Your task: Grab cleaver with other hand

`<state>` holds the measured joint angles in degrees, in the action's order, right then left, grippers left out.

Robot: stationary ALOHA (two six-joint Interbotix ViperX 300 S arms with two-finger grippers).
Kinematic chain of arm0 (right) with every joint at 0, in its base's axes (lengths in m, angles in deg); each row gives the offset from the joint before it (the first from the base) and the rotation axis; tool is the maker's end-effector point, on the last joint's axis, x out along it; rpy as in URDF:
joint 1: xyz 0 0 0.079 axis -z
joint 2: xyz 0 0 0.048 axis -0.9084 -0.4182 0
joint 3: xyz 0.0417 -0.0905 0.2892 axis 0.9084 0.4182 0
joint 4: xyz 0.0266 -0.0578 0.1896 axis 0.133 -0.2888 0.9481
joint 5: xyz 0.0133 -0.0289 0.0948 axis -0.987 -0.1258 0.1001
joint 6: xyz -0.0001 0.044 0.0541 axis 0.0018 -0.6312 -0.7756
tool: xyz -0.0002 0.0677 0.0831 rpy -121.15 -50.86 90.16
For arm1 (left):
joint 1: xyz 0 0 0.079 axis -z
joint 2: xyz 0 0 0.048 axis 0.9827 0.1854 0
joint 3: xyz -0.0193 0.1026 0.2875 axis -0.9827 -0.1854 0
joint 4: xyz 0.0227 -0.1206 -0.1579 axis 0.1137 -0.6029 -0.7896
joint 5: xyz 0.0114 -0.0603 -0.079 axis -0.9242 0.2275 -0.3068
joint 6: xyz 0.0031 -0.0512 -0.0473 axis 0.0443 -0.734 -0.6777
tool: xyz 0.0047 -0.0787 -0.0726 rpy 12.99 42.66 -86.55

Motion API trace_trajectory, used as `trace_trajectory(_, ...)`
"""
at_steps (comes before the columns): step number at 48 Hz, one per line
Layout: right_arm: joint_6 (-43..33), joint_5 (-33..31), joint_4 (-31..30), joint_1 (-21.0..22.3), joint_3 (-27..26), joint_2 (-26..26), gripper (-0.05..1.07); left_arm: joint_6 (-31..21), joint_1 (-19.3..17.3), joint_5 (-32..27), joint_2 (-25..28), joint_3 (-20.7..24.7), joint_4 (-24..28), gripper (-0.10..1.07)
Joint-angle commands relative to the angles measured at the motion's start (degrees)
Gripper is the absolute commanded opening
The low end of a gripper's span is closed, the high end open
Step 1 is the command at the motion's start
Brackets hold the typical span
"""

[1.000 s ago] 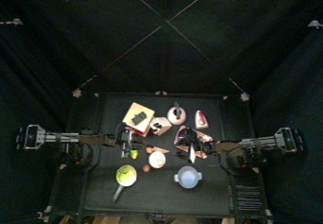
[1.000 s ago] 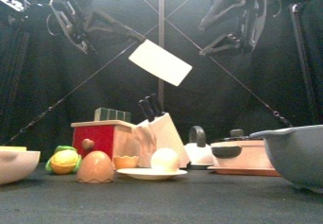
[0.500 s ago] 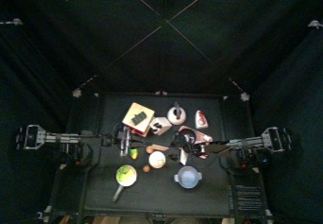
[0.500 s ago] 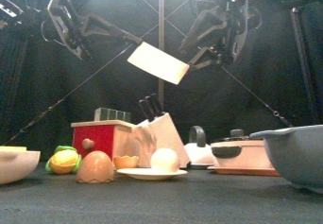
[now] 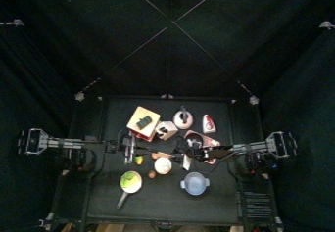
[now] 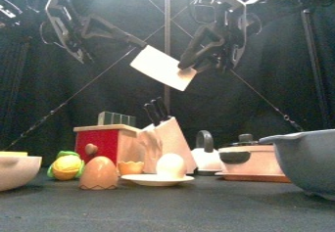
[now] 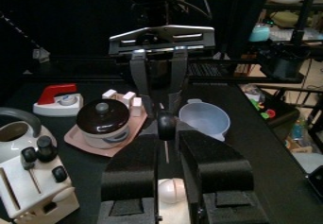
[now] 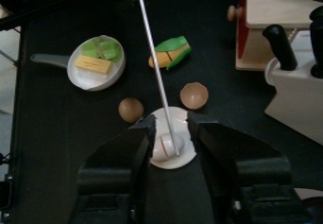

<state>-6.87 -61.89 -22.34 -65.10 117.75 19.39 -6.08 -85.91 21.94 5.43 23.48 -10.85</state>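
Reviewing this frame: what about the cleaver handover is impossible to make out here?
1. Contact between right tool and cleaver: front view, dark jaws merge with the curtain.
2. Cleaver's flat face: both wrist views show it edge-on, a thin line.
3. Left tool grip: front view, dark against dark curtain.
4. Cleaver in top view: too small, lost among the arms.

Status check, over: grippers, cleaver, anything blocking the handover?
Left gripper part-closed on thin silvery-bladed cleaver, held high. Right gripper open, jaws straddling the blade. Nothing in the way.

We see the black tabletop (image 6: 197,211) carrying a red box (image 6: 108,142), knife block (image 6: 167,138) and kettle (image 6: 207,157). Up front sit an egg (image 6: 100,173), white plate (image 6: 157,180) and grey bowl (image 6: 309,162).
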Motion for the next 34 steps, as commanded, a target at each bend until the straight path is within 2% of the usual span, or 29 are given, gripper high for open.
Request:
trace_trajectory(1,0.09,0.44,-0.18,0.09,-0.79,0.79,0.58,0.09,0.09,0.62,0.00,0.79,-0.18,0.46)
trace_trajectory(16,0.09,-1.05,-0.09,-0.35,0.09,2.81,0.40,-0.26,0.70,0.62,2.46,-0.44,-0.18,0.46)
trace_trajectory(26,0.09,-1.49,0.18,-0.62,1.85,4.31,0.38,0.00,3.52,0.62,8.26,-0.18,-0.44,0.46)
trace_trajectory(34,0.09,-1.49,0.18,-1.41,2.55,4.31,0.38,-0.09,4.66,0.09,10.63,-0.44,-0.53,0.46)
